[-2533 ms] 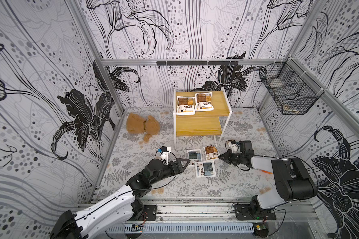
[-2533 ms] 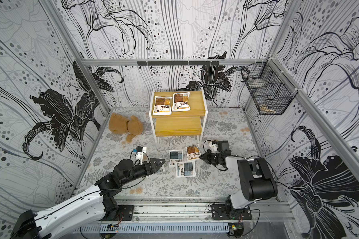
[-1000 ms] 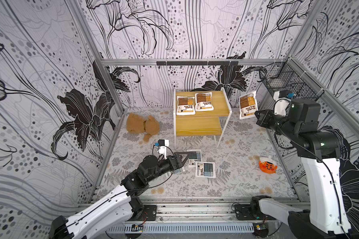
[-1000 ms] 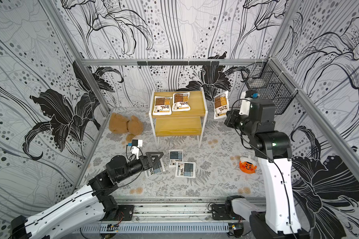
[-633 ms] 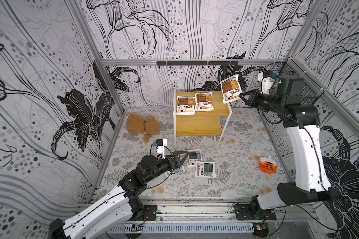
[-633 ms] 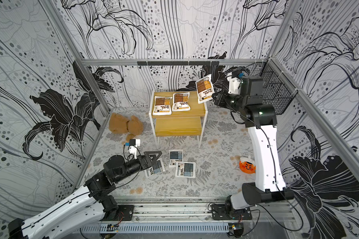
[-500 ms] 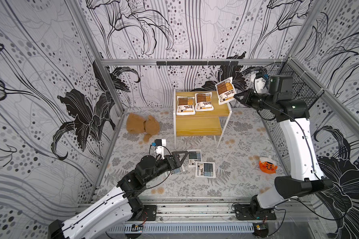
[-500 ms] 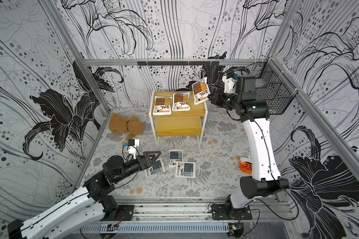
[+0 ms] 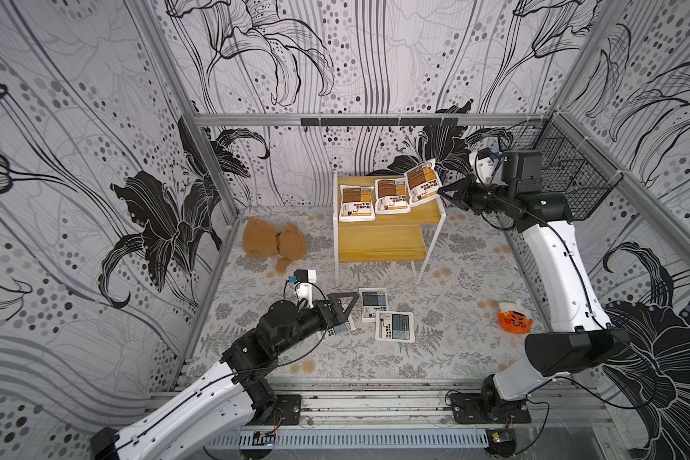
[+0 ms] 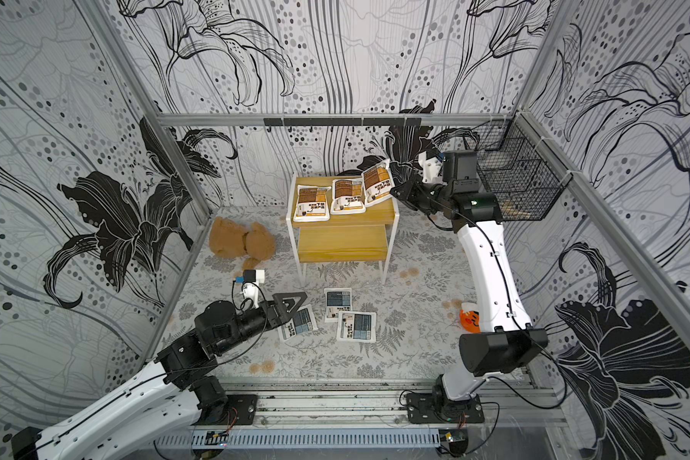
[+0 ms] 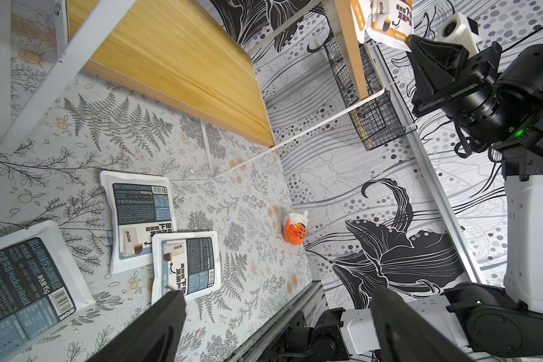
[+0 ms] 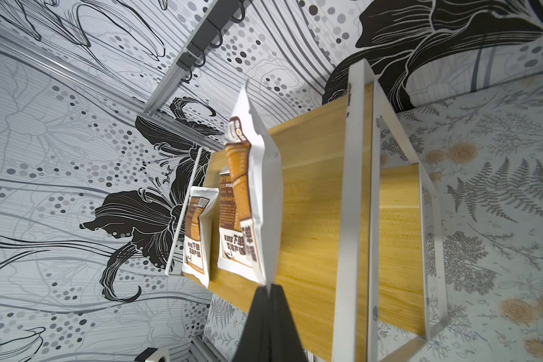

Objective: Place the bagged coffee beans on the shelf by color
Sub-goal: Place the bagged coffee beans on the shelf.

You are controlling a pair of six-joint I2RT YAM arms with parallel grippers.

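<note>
The shelf (image 9: 381, 243) stands at the back of the floor. Two brown-panelled bagged coffee beans (image 9: 357, 203) (image 9: 392, 196) lie on its top board. My right gripper (image 9: 442, 193) is shut on the edge of a third brown pouch (image 9: 423, 184), tilted over that board's right end; in the right wrist view the pouch (image 12: 254, 200) hangs edge-on from the gripper (image 12: 267, 286). Three blue-grey pouches (image 9: 373, 304) (image 9: 394, 326) (image 9: 341, 328) lie on the floor in front of the shelf. My left gripper (image 9: 345, 304) hovers open over the leftmost one, with nothing between its fingers (image 11: 170, 301).
A brown teddy bear (image 9: 273, 243) lies left of the shelf. An orange plush toy (image 9: 514, 320) sits on the floor at the right, near the right arm. A black wire basket (image 9: 562, 175) hangs on the right wall behind the right wrist.
The right arm carried the brown pouch up from the floor in front of the shelf to over the top board's right end. The left arm has risen a little.
</note>
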